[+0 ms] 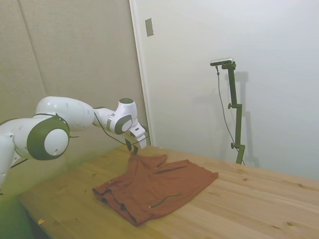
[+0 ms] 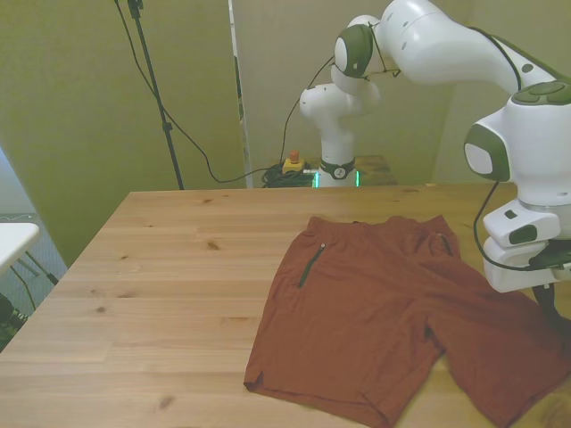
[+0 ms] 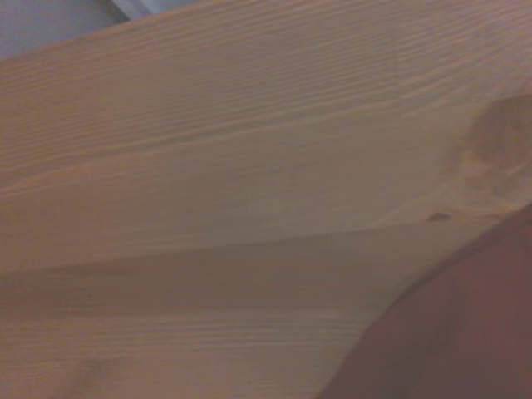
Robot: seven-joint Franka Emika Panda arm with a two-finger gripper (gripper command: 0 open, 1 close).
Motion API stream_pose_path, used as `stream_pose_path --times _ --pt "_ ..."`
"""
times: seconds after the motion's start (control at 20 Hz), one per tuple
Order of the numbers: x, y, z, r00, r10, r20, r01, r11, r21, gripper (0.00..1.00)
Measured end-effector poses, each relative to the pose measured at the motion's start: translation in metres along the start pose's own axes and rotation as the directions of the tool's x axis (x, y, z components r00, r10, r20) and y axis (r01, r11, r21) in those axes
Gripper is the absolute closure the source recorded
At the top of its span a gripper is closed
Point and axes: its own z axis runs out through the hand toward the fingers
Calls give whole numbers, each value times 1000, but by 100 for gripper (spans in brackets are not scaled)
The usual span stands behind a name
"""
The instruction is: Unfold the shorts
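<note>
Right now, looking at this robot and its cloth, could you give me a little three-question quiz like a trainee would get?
1. True or false: the rust-red shorts are folded into a small square.
2. Multiple choice: the gripper is at (A) the middle of the shorts, (B) one lifted edge of the shorts, (C) bare wooden table far from them.
3. Short answer: what dark detail sits on the shorts toward the front view's left?

Key:
1. False. In the front view they lie spread out, both legs showing.
2. B. In the side view the cloth rises to a peak at the gripper.
3. A dark slanted pocket opening.
</note>
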Motion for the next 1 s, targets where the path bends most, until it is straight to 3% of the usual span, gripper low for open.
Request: stream_pose_path --times 0.2,0.4,0.65,1.0 --pt "6 17 -33 994 -51 -98 46 997 -59 0" --pt "-10 42 -88 984 -100 -149 85 991 -104 0" --pt "-37 96 -149 980 -125 -154 99 981 -168 0" --pt "-99 187 -197 966 -228 -125 199 957 -213 0"
